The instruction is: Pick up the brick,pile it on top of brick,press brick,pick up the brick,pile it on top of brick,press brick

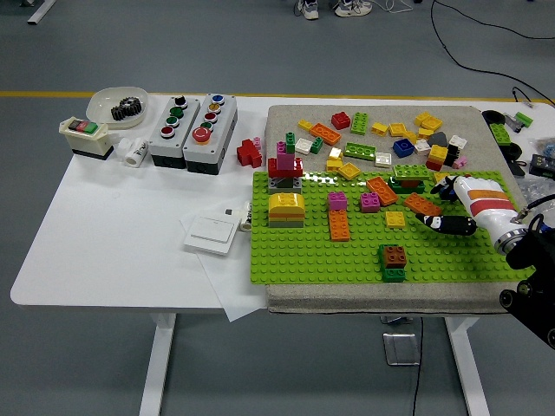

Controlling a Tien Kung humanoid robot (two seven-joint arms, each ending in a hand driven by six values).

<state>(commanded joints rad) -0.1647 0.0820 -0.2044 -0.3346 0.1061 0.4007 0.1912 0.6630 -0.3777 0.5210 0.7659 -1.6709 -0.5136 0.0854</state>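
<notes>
A green baseplate [303, 251] lies on a grey mat. On it stand a brown brick [395, 255] stacked on a green brick [394, 275], a long orange brick [339, 224], a yellow brick [395, 219] and two pink bricks [337, 200] [370, 202]. A slanted orange brick [421, 204] lies at the plate's right. My right hand [435, 206] reaches in from the right edge, open. One black finger [434, 224] stretches just below that orange brick and the thumb [447, 187] is above it. I cannot tell whether they touch it. The left hand is out of view.
A yellow domed stack [286, 208] and a red, grey and pink tower [284, 165] stand at the plate's left. Several loose bricks [381, 130] cover the mat behind. Left of the mat are button boxes [191, 128], a white switch [212, 231] and a bowl [117, 104].
</notes>
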